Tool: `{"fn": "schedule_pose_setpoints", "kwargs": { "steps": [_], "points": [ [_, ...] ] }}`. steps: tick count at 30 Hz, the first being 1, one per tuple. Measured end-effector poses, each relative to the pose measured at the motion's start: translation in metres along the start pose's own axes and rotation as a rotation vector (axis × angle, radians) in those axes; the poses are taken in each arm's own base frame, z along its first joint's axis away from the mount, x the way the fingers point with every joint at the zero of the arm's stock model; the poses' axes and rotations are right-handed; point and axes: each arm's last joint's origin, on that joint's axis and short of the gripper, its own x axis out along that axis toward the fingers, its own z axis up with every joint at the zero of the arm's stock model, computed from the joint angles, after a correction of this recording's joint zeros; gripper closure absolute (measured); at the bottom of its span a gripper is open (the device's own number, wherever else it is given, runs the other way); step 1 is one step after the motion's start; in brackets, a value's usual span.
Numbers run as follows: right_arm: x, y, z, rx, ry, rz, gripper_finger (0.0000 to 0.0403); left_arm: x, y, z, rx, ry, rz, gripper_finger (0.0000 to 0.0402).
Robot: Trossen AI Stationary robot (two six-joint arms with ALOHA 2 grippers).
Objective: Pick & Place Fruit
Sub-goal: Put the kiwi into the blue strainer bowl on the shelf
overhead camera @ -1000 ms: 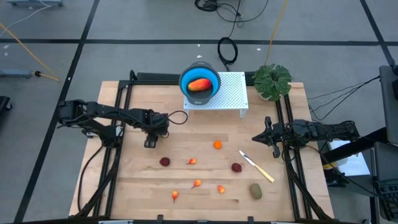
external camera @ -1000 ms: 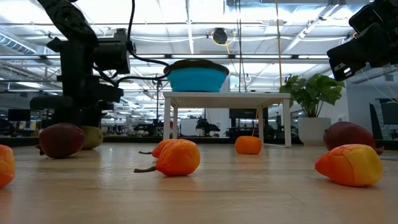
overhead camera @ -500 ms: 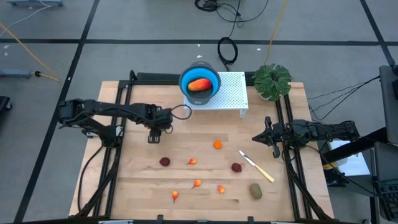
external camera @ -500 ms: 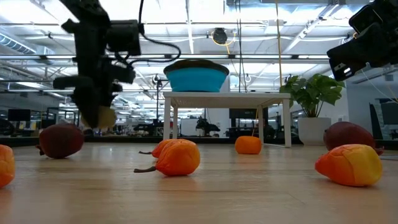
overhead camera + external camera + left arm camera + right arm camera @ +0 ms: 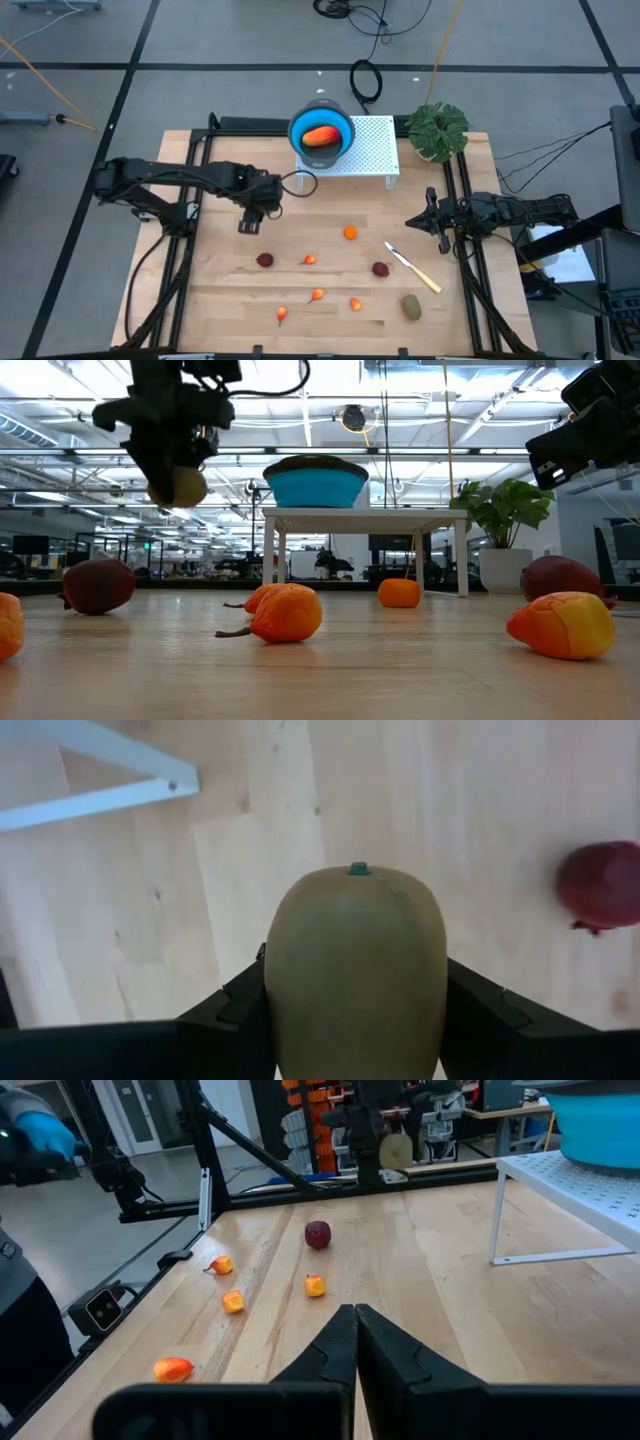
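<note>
the left end effector (image 5: pixel 355 1020) is clamped on a brown-green kiwi (image 5: pixel 355 970), holding it up off the bench (image 5: pixel 330 300) with its fingers (image 5: pixel 235 1010) on the fruit's two flanks and the stem end pointing away from the wrist. the step in hand looks like carrying it to the blue bowl (image 5: pixel 322 130), which sits on a white stand (image 5: pixel 375 150) beyond and higher than the end effector. to do this well, i'd keep the squeeze even, rise enough to pass the bowl's rim, centre over the opening, and let go low, since an orange-red fruit (image 5: pixel 320 135) already lies inside.

the kiwi is a smooth, dull olive-brown oval with a small green nub at its tip; it fills the gap between the fingers.

below and just past the end effector a dark red ball (image 5: pixel 265 260) lies on the bench, with small orange bits (image 5: pixel 310 260) farther on. a second kiwi (image 5: pixel 411 306), another red ball (image 5: pixel 380 268) and a knife (image 5: pixel 415 268) lie well apart, toward the right end effector (image 5: pixel 412 221), which waits clenched and empty at the bench's far side.
</note>
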Motion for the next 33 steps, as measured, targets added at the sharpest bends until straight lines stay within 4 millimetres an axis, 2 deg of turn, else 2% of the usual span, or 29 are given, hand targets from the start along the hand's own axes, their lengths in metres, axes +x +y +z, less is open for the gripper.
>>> {"fn": "schedule_pose_setpoints", "kwargs": {
  "steps": [6, 11, 17, 23, 27, 33],
  "points": [
    [0.000, 0.000, 0.000, -0.069, 0.000, 0.000, 0.0403, -0.014, -0.012, 0.011, -0.024, -0.067, -0.017, 0.0200],
    [0.000, 0.000, 0.000, -0.107, 0.000, 0.000, 0.0403, -0.022, -0.026, 0.028, -0.072, -0.226, -0.109, 0.0208],
    [0.000, 0.000, 0.000, -0.108, 0.000, 0.000, 0.0403, -0.037, -0.037, 0.061, -0.186, -0.572, -0.256, 0.0199],
    [0.000, 0.000, 0.000, -0.108, 0.000, 0.000, 0.0403, -0.065, -0.043, 0.088, -0.292, -0.945, -0.355, 0.0206],
    [0.000, 0.000, 0.000, -0.108, 0.000, 0.000, 0.0403, -0.086, -0.049, 0.099, -0.302, -1.178, -0.425, 0.0207],
    [0.000, 0.000, 0.000, -0.108, 0.000, 0.000, 0.0403, -0.113, -0.059, 0.104, -0.265, -1.448, -0.449, 0.0198]
  ]
}}
